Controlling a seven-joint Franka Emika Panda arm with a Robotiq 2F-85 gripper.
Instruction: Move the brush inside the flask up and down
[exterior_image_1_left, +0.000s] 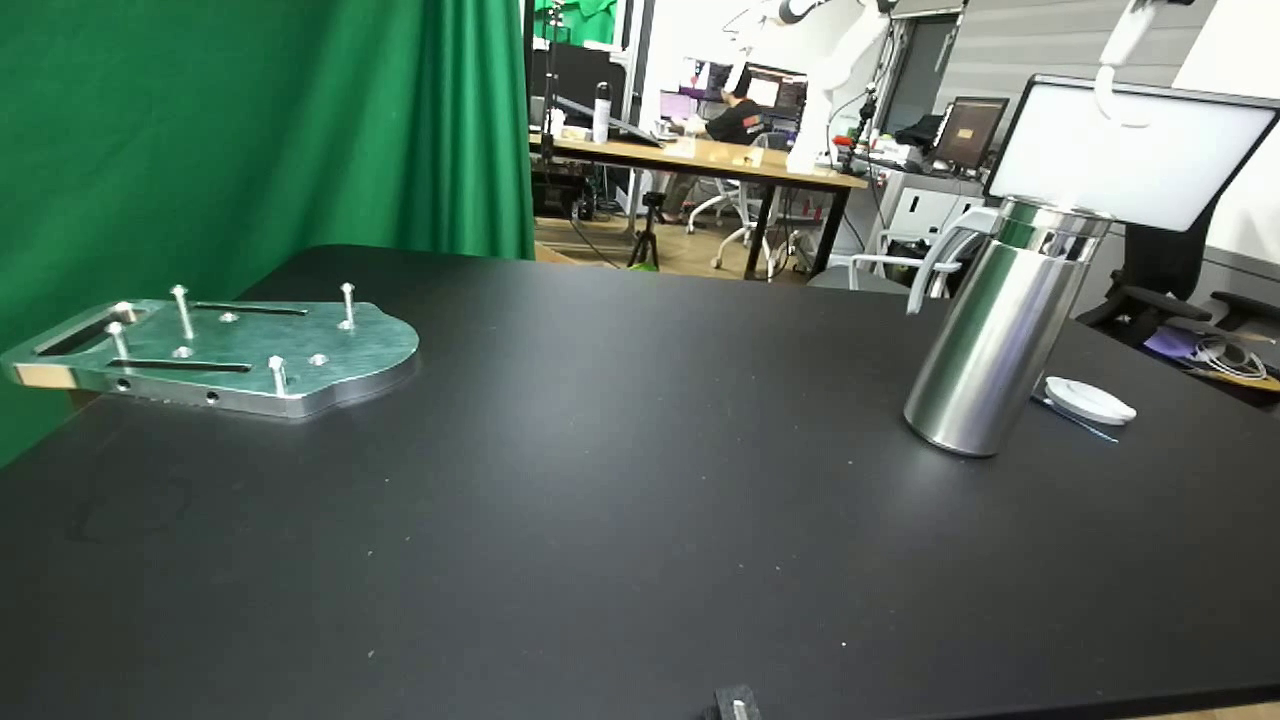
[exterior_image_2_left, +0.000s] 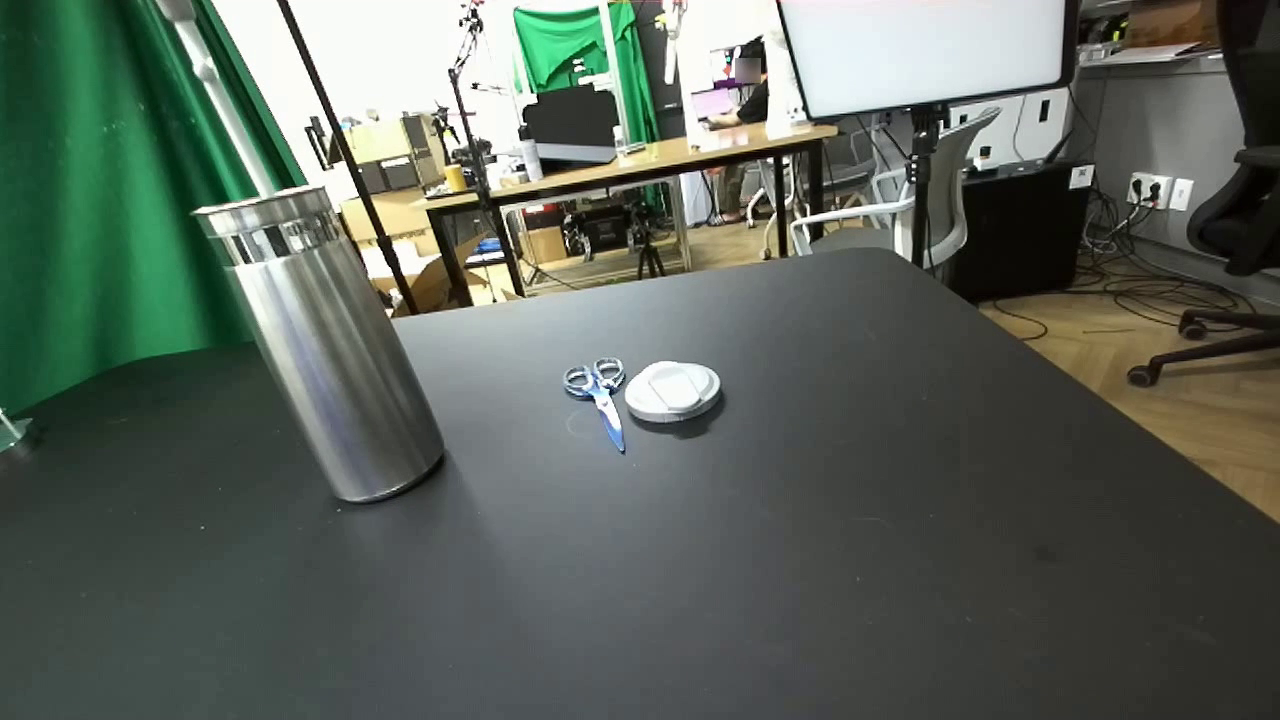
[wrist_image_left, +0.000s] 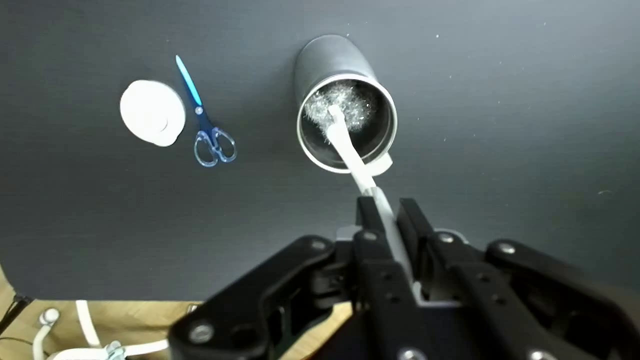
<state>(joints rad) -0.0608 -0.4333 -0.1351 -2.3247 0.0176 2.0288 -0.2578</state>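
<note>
Brush (wrist_image_left: 350, 150), white, for cleaning bottles. Rested with its bristles (wrist_image_left: 352, 102) within the mouth of the flask (exterior_image_1_left: 998, 335) in the wrist view, slanting out across the rim near the flask handle (wrist_image_left: 381, 165). Showed in an exterior view as a pale shaft (exterior_image_2_left: 234, 127) reaching down to the rim. Could not be judged for depth below the mouth.

Claw (wrist_image_left: 387, 207). Drawn narrow, with a finger on either side of the shaft; taken to be holding the brush.

Flask, steel. Stood on its base on the black table (exterior_image_1_left: 620, 520), lidless.

Lid (exterior_image_2_left: 672, 392), white. Lay right of the flask in both exterior views, apart from it.

Scissors (wrist_image_left: 199, 110), blue. Lay between flask and lid, just beside the lid.

Plate (exterior_image_1_left: 270, 345), metal. Lay well to the left of the flask.

Step in hand. Judged to be the scrubbing stroke itself, beyond gripping and inserting. Could not be read as upstroke or downstroke.

Next move. Called, by judgement, for a straight push toward the flask's floor, then a lift ending short of pulling the bristles clear of the rim, then repetition. Called likewise for a firm hold and little sideways drag, for fear of tipping the flask.
</note>
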